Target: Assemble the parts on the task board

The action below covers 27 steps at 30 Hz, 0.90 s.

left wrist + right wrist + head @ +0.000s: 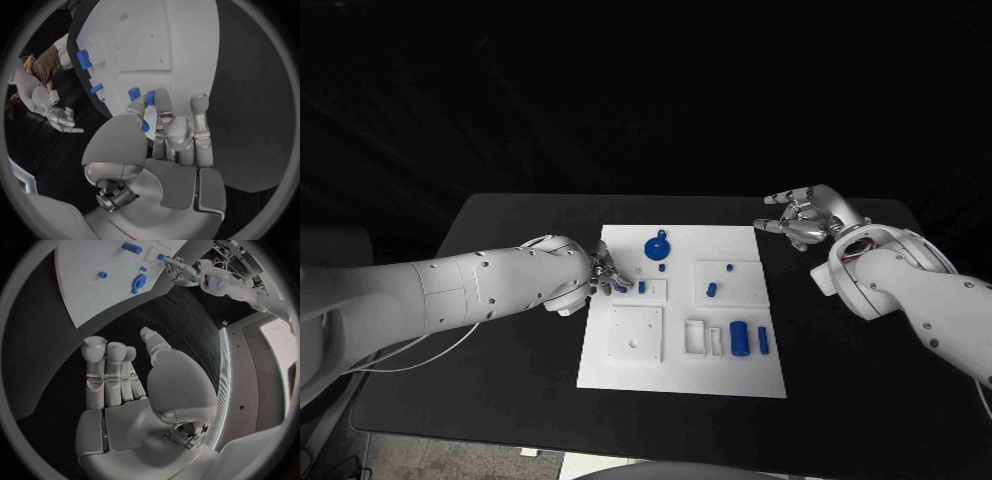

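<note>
The left hand (584, 277) reached over the left edge of the white task board (733, 375) in the middle of the black table (502, 215), its fingertips (152, 98) pinching a small blue part (134, 93) just above the board's surface. The right hand (800, 222) hung over bare table just off the board's far right corner, fingers loosely spread and grasping nothing. Other blue pieces sat on the board: a round knob (656, 245) near the far edge, a short peg (713, 290), and two cylinders (740, 333) side by side near the right.

White task board (733, 375); blue parts (738, 334); black table (516, 225).
</note>
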{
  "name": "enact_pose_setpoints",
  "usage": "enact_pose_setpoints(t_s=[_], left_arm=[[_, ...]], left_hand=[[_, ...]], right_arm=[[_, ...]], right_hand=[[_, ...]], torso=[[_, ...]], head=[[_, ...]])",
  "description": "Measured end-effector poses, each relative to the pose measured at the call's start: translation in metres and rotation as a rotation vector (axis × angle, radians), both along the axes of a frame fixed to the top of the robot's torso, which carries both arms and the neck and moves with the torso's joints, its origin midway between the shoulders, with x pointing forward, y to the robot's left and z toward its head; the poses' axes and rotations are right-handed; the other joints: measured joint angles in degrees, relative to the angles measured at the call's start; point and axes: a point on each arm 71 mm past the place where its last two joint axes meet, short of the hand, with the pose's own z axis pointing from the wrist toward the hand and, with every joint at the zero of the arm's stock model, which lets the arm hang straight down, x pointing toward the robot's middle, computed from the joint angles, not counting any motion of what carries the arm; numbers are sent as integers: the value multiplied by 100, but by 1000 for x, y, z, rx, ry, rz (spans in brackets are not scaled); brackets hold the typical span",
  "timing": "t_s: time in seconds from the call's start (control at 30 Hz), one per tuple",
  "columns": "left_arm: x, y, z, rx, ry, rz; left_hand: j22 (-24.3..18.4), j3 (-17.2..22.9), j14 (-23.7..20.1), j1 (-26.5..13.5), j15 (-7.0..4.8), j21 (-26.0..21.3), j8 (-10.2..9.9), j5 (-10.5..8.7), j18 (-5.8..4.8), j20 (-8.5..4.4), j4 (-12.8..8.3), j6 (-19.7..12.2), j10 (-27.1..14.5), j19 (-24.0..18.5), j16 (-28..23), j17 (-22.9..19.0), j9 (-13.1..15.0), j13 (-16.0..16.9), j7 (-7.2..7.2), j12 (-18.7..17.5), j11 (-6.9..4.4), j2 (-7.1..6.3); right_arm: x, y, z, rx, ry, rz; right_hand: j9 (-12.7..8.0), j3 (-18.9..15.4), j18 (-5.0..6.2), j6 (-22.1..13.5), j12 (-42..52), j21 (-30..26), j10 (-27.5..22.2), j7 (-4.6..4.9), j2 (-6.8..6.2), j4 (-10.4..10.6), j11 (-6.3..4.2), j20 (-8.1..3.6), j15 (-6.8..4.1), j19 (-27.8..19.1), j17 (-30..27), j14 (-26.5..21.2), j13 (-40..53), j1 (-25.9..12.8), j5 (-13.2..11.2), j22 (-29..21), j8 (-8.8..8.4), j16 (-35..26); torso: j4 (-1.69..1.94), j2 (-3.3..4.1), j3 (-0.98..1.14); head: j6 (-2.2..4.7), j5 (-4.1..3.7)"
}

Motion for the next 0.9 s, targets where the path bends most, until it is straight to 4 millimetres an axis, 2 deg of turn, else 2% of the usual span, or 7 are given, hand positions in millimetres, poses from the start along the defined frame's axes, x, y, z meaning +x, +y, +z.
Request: enact_pose_setpoints(t_s=[0.2,0.3,0.37,0.9], left_arm=[[1,-1,0,4,2,-4],[1,-1,0,6,3,-6],[1,-1,0,7,3,-8],[2,-3,0,14,1,-13]], left_hand=[[0,79,0,34,0,0,-25,0,0,46,-180,-21,0,-3,0,-21,-17,0,39,0,1,58],[-1,84,0,47,0,0,-35,6,0,53,-185,-22,0,-10,0,-24,-16,0,41,0,1,72],[0,70,0,21,0,0,-36,6,90,54,-219,-30,0,-10,0,-28,-16,0,49,0,2,100],[-1,63,0,51,0,0,-25,1,88,53,-242,-41,0,-11,0,-35,-11,0,81,0,3,129]], right_arm=[[0,0,0,0,1,0],[0,0,0,0,1,0],[0,0,-1,0,2,0],[0,0,-1,1,3,0]], right_hand=[[0,0,0,0,0,0,0,0,0,0,0,0,0,0,0,0,0,0,0,0,0,0],[0,0,0,0,0,0,0,0,0,0,0,0,0,0,0,0,0,0,0,3,0,0],[0,0,0,0,0,0,0,0,0,0,0,0,0,0,0,0,0,0,0,5,0,0],[0,-10,0,0,0,0,0,0,0,10,1,0,0,0,0,0,1,0,25,4,0,0]], torso=[[0,1,0],[0,1,-1],[1,1,-1],[-1,1,1]], head=[[-8,1],[-9,3],[-9,3],[-12,-4]])
